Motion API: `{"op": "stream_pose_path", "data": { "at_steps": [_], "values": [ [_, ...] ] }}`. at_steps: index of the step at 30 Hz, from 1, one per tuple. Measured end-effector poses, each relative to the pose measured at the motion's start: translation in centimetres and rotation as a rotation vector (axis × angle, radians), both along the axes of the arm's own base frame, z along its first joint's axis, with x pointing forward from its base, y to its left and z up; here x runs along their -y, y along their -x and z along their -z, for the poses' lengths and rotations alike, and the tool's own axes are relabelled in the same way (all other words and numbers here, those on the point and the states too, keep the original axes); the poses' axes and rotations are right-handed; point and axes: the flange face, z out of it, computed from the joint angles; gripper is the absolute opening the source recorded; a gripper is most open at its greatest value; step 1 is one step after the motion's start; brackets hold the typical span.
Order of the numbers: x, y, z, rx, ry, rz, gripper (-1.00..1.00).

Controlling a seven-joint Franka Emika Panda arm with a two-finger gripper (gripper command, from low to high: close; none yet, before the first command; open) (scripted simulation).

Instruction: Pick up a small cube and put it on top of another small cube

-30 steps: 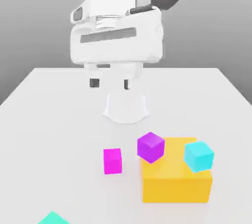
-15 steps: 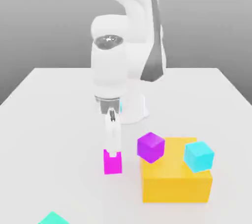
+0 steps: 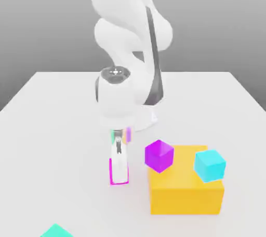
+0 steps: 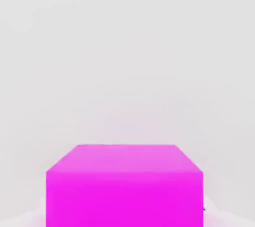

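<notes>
The bench [image 3: 47, 106] carries everything, and no container stands on it. The biggest thing is the yellow-orange block [image 3: 187, 194], set toward the bench's near edge. The cyan cube [image 3: 210, 165], my target, shows against the block's upper far corner, seemingly perched there, though I cannot tell how it rests. The purple cube [image 3: 159, 155] shows against the block's other upper corner, tilted; I judge it a distractor to steer clear of. A teal block [image 3: 56, 231] peeks in at the near edge.

My fingers [image 3: 119, 174] are down around the magenta cube [image 4: 124, 186], which sits flat on the bench just beside the yellow-orange block. I cannot tell whether I am pinching it yet or merely straddling it. I come straight down from above, I think, so the cube stays square for stacking. The lift is not yet done.
</notes>
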Motion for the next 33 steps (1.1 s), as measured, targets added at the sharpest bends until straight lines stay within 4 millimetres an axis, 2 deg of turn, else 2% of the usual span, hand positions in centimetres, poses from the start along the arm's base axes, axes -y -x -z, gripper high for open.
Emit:
{"op": "stream_pose_path", "data": {
  "at_steps": [8,10,12,15,19,21,24,26,30,31,33],
  "values": [
    [0.0,-0.1,-5.6,0.002,0.002,-0.008,-1.00],
    [-0.2,-1.9,-7.6,0.031,0.020,-0.098,-1.00],
    [-1.5,-3.9,-9.5,0.042,0.034,-0.222,-1.00],
    [-4.8,-6.6,-12.2,0.046,0.048,-0.424,-1.00],
    [-10.4,-9.0,-16.1,0.043,0.063,-0.702,-1.00],
    [-13.9,-9.5,-17.8,0.034,0.057,-0.844,-1.00],
    [-20.0,-9.0,-20.3,0.015,0.035,-1.067,-1.00],
    [-21.7,-8.4,-19.4,0.002,0.008,-1.104,-1.00],
    [-22.2,-8.2,-14.6,-0.002,0.000,-1.116,-1.00],
    [-22.2,-8.2,-13.9,-0.002,-0.001,-1.118,1.00],
    [-22.2,-8.2,-13.9,-0.002,-0.001,-1.118,1.00]
  ]
}}
